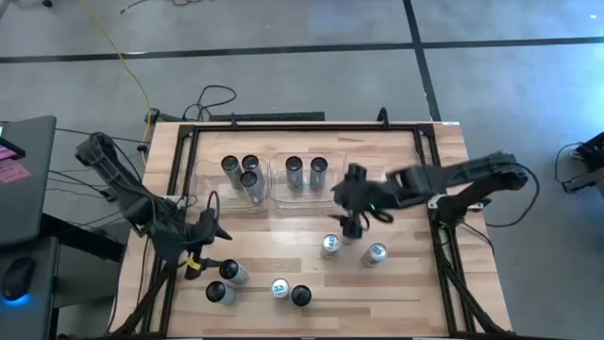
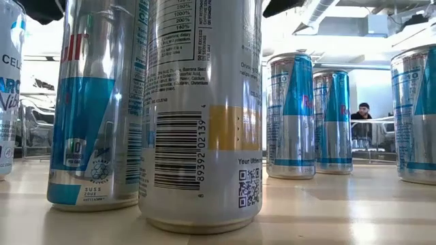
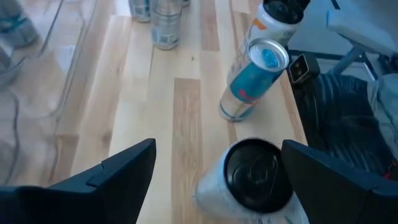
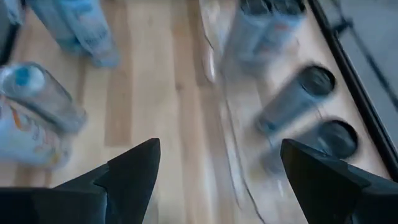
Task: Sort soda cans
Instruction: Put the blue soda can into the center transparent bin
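Observation:
Several soda cans stand upright on the table's near half: dark-topped ones (image 1: 233, 272) (image 1: 219, 292) (image 1: 301, 296) and light-topped ones (image 1: 279, 288) (image 1: 330, 246) (image 1: 376, 253). Five more dark-topped cans stand in two of the clear bins (image 1: 248, 179) (image 1: 293, 168). My left gripper (image 1: 204, 238) is open near the table's left edge. In its wrist view a dark-topped can (image 3: 256, 176) stands below and between the fingers, close to one of them; I cannot tell whether they touch. My right gripper (image 1: 352, 225) hangs open just near of the middle bin, above the light-topped cans, with nothing between its fingers (image 4: 214, 180).
Three clear bins (image 1: 272, 194) sit side by side at the table's far middle. A black frame rail (image 1: 176, 170) runs along the table's edges. The low view is filled by close cans (image 2: 201, 116) (image 2: 95, 102); a person (image 2: 363, 112) shows far behind. Bare wood lies in the table's middle.

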Robot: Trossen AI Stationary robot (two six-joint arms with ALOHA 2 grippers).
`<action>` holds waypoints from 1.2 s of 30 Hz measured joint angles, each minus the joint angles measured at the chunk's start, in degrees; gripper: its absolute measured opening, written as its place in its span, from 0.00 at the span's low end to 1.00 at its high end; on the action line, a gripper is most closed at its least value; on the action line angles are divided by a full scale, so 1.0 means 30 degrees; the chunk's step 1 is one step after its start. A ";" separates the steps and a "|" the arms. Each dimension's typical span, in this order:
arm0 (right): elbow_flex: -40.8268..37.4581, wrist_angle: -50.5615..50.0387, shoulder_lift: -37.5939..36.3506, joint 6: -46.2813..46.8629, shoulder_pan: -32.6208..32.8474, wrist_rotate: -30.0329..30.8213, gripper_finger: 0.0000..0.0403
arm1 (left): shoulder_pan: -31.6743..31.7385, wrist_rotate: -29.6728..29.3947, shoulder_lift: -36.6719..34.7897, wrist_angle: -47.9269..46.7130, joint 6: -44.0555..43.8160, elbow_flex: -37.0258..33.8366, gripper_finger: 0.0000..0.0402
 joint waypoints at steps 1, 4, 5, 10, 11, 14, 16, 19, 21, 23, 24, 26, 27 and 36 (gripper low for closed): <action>-0.1119 0.1568 -0.0269 -0.0171 0.0325 0.0328 0.88 | 0.0000 0.0007 0.0299 0.0303 0.0492 0.0000 0.85; -0.3838 0.6122 -0.0757 -0.0446 0.0943 0.1528 0.88 | 0.0000 0.0067 0.1087 0.0900 0.1420 0.0000 0.85; -0.4569 0.7447 -0.0916 -0.0468 0.1193 0.1763 0.88 | 0.0020 0.0075 0.1265 0.1118 0.1423 0.0000 0.85; -0.6290 1.0770 -0.1303 -0.0476 0.2337 0.1912 0.88 | 0.0290 0.0965 0.1527 0.1184 -0.0608 0.0003 0.86; -0.6358 1.0831 -0.1291 -0.0419 0.2512 0.1987 0.88 | 0.0400 0.0968 0.1514 0.1163 -0.1475 0.0079 0.86; -0.6358 1.0961 -0.1274 -0.0058 0.2839 0.3316 0.88 | 0.1055 0.1102 0.1567 0.1239 -0.4422 0.0821 0.86; -0.6347 1.1058 -0.1272 0.0001 0.2838 0.3879 0.88 | 0.1497 0.1686 0.1745 0.0917 -0.5882 0.1418 0.86; -0.6347 1.1021 -0.1245 0.0128 0.2831 0.4143 0.88 | 0.1773 0.2181 0.2235 -0.0326 -0.7505 0.2273 0.86; -0.6347 1.0973 -0.1252 0.0134 0.2937 0.4330 0.88 | 0.1917 0.2403 0.2674 -0.1340 -0.8372 0.2818 0.86; -0.6347 1.0783 -0.1252 0.0134 0.3059 0.4332 0.88 | 0.2287 0.2853 0.3321 -0.2514 -0.8782 0.3603 0.86; -0.6347 1.0639 -0.1245 0.0172 0.3091 0.4331 0.88 | 0.2534 0.3158 0.3674 -0.3161 -0.9108 0.3993 0.86; -0.6347 1.0284 -0.1245 0.0547 0.3133 0.4327 0.88 | 0.2962 0.3467 0.4393 -0.3916 -0.9408 0.4700 0.86; -0.6347 0.9992 -0.1252 0.0762 0.3206 0.4333 0.88 | 0.3103 0.3525 0.4720 -0.4048 -0.9416 0.4997 0.86; -0.6347 0.8659 -0.1245 0.1722 0.3341 0.4336 0.88 | 0.3249 0.6733 0.7420 -0.4954 -1.3344 0.6038 0.85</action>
